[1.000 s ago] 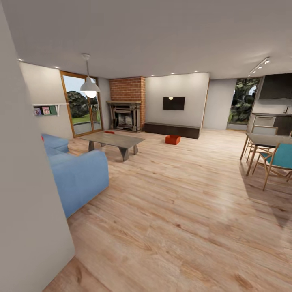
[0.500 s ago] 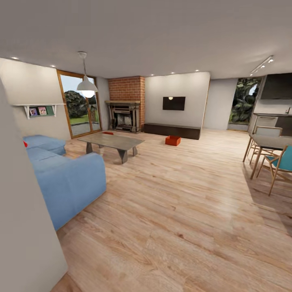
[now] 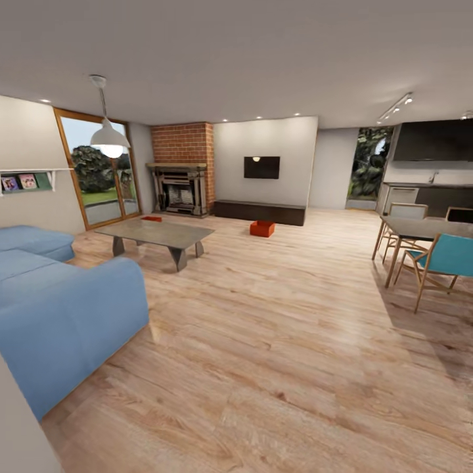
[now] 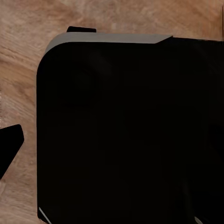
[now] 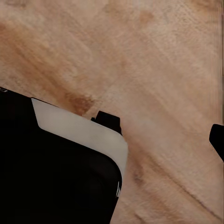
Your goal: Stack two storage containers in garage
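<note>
Ahead, one bin (image 3: 262, 228) sits mid-frame on the wood floor (image 3: 282, 341) before the console (image 3: 259, 211); another (image 3: 152, 219) lies behind the table (image 3: 163, 232). Gripper states: cannot tell.

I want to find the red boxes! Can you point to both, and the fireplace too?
storage container on the floor (image 3: 262, 228): head view, its front wall.
storage container on the coffee table (image 3: 152, 219): head view, its top rim.
brick fireplace (image 3: 177, 190): head view, its dark opening.
</note>
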`<state>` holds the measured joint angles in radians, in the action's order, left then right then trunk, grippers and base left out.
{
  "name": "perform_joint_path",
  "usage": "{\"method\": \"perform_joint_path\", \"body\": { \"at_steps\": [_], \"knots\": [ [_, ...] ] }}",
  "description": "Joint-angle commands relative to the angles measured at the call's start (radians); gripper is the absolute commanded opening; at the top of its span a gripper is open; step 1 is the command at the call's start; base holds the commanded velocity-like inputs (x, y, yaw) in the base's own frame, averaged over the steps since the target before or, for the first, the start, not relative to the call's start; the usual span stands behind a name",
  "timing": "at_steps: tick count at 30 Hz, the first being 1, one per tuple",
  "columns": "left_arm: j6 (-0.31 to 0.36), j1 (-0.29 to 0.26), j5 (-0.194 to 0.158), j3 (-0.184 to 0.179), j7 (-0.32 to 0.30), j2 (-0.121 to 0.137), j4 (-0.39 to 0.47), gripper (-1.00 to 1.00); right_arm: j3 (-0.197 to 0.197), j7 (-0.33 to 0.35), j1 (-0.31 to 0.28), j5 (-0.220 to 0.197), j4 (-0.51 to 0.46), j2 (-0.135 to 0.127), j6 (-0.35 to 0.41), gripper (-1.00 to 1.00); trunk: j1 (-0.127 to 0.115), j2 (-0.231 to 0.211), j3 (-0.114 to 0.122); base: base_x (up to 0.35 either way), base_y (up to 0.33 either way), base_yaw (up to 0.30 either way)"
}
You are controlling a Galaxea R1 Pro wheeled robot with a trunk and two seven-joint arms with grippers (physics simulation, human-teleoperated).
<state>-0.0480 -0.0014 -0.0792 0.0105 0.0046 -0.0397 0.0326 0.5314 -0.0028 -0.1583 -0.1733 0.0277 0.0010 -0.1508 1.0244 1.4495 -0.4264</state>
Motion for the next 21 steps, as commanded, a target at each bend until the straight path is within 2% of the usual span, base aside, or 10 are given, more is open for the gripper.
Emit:
{"method": "perform_joint_path", "body": {
  "at_steps": [1,6,21],
  "knots": [
    [-0.003,0.0,-0.008,0.0,0.0,0.0,0.0,1.0,0.009,0.0,-0.001,-0.009,0.003,0.001,-0.006,1.0,0.001,0.0,-0.001,0.323,0.0,-0.242],
    [-0.003,0.0,-0.008,0.0,0.0,0.0,0.0,1.0,0.009,0.0,-0.001,-0.009,0.003,0.001,-0.006,1.0,0.001,0.0,-0.001,0.323,0.0,-0.13],
    [0.002,0.0,-0.009,0.0,0.0,0.0,0.0,1.0,0.009,0.0,-0.001,-0.002,0.003,0.001,-0.006,1.0,0.001,0.0,-0.001,0.323,0.0,-0.005]
  ]
}}
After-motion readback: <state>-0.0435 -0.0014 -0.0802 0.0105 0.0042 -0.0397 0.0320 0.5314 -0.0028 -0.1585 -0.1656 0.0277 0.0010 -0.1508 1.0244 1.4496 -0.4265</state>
